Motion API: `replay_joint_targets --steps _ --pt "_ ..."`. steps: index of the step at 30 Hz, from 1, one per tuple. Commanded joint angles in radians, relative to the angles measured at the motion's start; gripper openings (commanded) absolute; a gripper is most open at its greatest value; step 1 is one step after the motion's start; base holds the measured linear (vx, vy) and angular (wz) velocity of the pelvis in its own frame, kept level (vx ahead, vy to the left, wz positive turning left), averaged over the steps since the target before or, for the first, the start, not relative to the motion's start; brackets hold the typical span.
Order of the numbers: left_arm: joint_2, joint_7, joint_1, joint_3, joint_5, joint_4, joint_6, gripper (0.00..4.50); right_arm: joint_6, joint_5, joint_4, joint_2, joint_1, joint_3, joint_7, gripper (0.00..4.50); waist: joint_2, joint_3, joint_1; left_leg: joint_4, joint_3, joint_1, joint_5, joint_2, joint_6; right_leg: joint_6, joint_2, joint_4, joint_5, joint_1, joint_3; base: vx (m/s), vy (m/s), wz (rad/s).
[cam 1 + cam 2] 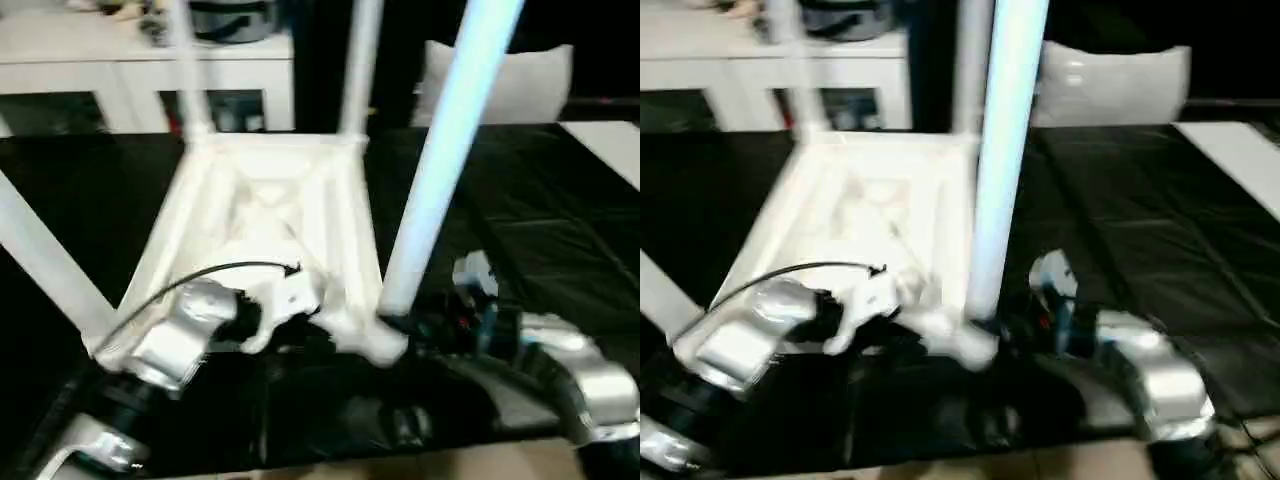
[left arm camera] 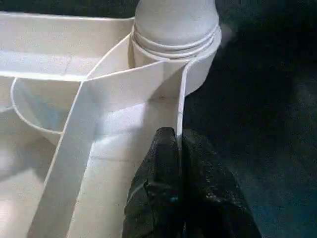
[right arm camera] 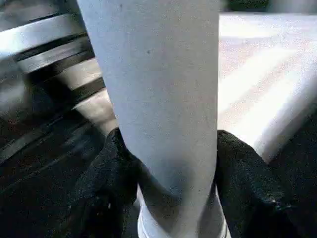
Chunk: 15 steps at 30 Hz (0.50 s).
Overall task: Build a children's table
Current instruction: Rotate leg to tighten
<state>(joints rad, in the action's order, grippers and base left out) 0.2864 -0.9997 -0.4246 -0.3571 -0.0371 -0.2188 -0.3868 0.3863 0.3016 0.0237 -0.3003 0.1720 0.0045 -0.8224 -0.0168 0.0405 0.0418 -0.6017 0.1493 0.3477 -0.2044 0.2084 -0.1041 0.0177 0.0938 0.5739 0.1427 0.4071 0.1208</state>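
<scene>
Nearest the robot, the left gripper (image 2: 177, 198) pinches the thin side wall of the white plastic ribbed tabletop (image 1: 270, 215), which lies upside down on the black cloth-covered work surface (image 1: 520, 210), likely to steady it. The right gripper (image 3: 168, 173) is clamped around the base of the long tapered white tubular leg (image 1: 440, 170) at the near right corner socket (image 1: 385, 340), apparently seating it. Further back, 2 more white legs (image 1: 190, 70) stand in the far sockets, with a grey cushion (image 1: 520, 85) beyond.

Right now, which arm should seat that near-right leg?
Right. Its gripper is already clamped around the near-right leg just above the corner socket; the left gripper pinches the tabletop rib, steadying it.
</scene>
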Motion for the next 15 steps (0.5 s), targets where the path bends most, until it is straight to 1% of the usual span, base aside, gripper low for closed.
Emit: replay_joint_targets --steps 1,2,3,4,5,6,7,8,9,10,11,12,13,14,15 --pt "-0.087 0.076 -0.034 -0.012 0.027 0.013 -0.014 0.00 0.038 -0.041 0.035 0.050 0.025 0.056 0.100 1.98 0.012 -0.050 0.001 0.071 0.003 0.009 -0.292 -0.006 0.031 -0.001 0.045 -0.114 0.638 -0.051 -0.012 0.000 0.000 0.00" --pt "-0.107 0.104 -0.043 -0.011 0.019 0.000 -0.020 0.00 0.040 -0.054 0.044 0.067 0.032 0.053 0.140 1.97 0.013 -0.050 -0.009 0.067 0.005 0.011 -0.293 -0.010 0.038 -0.010 0.042 -0.121 0.650 -0.050 -0.008 0.000 0.000 0.00" --pt "-0.134 0.142 -0.060 -0.008 0.009 -0.024 -0.023 0.00 0.042 -0.070 0.058 0.089 0.045 0.045 0.196 1.96 0.010 -0.050 -0.015 0.065 0.003 0.012 -0.292 -0.012 0.046 -0.018 0.042 -0.126 0.653 -0.050 -0.003 0.000 0.000 0.00" --pt "-0.167 0.188 -0.083 -0.002 0.001 -0.056 -0.019 0.00 0.047 -0.091 0.075 0.115 0.061 0.033 0.267 1.95 0.006 -0.050 -0.017 0.064 0.004 0.010 -0.292 -0.013 0.046 -0.019 0.041 -0.129 0.654 -0.047 -0.002 0.000 0.000 0.00" --pt "-0.186 0.213 -0.099 0.002 -0.004 -0.076 -0.014 0.00 0.054 -0.102 0.084 0.127 0.070 0.026 0.307 1.95 0.008 -0.050 -0.021 0.063 0.004 0.006 -0.299 -0.014 0.048 -0.021 0.038 -0.135 0.652 -0.044 0.004 0.000 0.000 0.00" --pt "-0.208 0.248 -0.123 0.007 -0.015 -0.108 -0.004 0.00 0.079 -0.123 0.096 0.144 0.083 0.013 0.368 1.95 0.003 -0.053 -0.022 0.063 0.002 0.003 -0.298 -0.014 0.052 -0.015 0.039 -0.136 0.629 -0.049 0.005 0.000 0.000 0.00" --pt "-0.211 0.256 -0.136 0.006 -0.024 -0.124 0.010 0.00 0.081 -0.116 0.094 0.153 0.084 -0.002 0.381 1.95 0.000 -0.054 -0.022 0.070 -0.001 0.007 -0.292 -0.010 0.056 -0.004 0.038 -0.129 0.592 -0.054 0.002 0.000 0.000 0.00" --pt "-0.211 0.260 -0.143 0.005 -0.031 -0.132 0.019 0.00 0.081 -0.109 0.092 0.159 0.084 -0.012 0.387 1.95 -0.002 -0.055 -0.022 0.072 -0.002 0.007 -0.293 -0.008 0.058 0.001 0.040 -0.127 0.578 -0.054 -0.001 0.000 0.000 0.00" --pt "-0.211 0.260 -0.144 0.005 -0.032 -0.133 0.020 0.00 0.081 -0.108 0.091 0.160 0.084 -0.013 0.386 1.95 -0.001 -0.056 -0.020 0.075 -0.003 0.009 -0.294 -0.004 0.063 0.013 0.043 -0.122 0.552 -0.057 -0.005 0.000 0.000 0.00" --pt "-0.206 0.255 -0.151 0.003 -0.044 -0.137 0.030 0.00 0.077 -0.097 0.077 0.162 0.076 -0.022 0.376 2.30 -0.005 -0.055 -0.020 0.078 -0.004 0.011 -0.297 -0.002 0.064 0.018 0.043 -0.119 0.542 -0.058 -0.007 0.000 0.000 0.00" --pt "-0.199 0.249 -0.152 0.002 -0.046 -0.136 0.034 0.00 0.067 -0.093 0.068 0.160 0.068 -0.023 0.368 2.51 -0.006 -0.056 -0.019 0.079 -0.003 0.010 -0.298 0.000 0.066 0.027 0.044 -0.118 0.531 -0.057 -0.011 0.000 0.000 0.00" --pt "-0.190 0.239 -0.151 0.002 -0.045 -0.133 0.038 0.00 0.057 -0.083 0.058 0.156 0.060 -0.024 0.352 2.64 -0.006 -0.057 -0.017 0.080 -0.002 0.010 -0.287 0.001 0.068 0.043 0.046 -0.112 0.505 -0.058 -0.017 0.000 0.000 0.00" --pt "-0.177 0.223 -0.148 0.001 -0.043 -0.130 0.045 0.00 0.048 -0.073 0.049 0.150 0.051 -0.025 0.334 2.67 -0.005 -0.059 -0.014 0.081 -0.001 0.013 -0.268 0.002 0.072 0.055 0.047 -0.107 0.477 -0.061 -0.022 0.000 0.000 0.00" --pt "-0.158 0.202 -0.143 -0.003 -0.041 -0.130 0.060 0.00 0.027 -0.062 0.042 0.140 0.044 -0.027 0.308 2.74 -0.005 -0.059 -0.012 0.082 0.000 0.013 -0.258 0.003 0.074 0.061 0.048 -0.106 0.464 -0.062 -0.024 0.000 0.000 0.00" --pt "-0.144 0.185 -0.140 -0.006 -0.041 -0.132 0.074 0.00 0.010 -0.054 0.038 0.132 0.038 -0.029 0.287 2.74 -0.005 -0.061 -0.007 0.082 0.001 0.012 -0.241 0.005 0.078 0.073 0.050 -0.101 0.441 -0.062 -0.028 0.000 0.000 0.00"
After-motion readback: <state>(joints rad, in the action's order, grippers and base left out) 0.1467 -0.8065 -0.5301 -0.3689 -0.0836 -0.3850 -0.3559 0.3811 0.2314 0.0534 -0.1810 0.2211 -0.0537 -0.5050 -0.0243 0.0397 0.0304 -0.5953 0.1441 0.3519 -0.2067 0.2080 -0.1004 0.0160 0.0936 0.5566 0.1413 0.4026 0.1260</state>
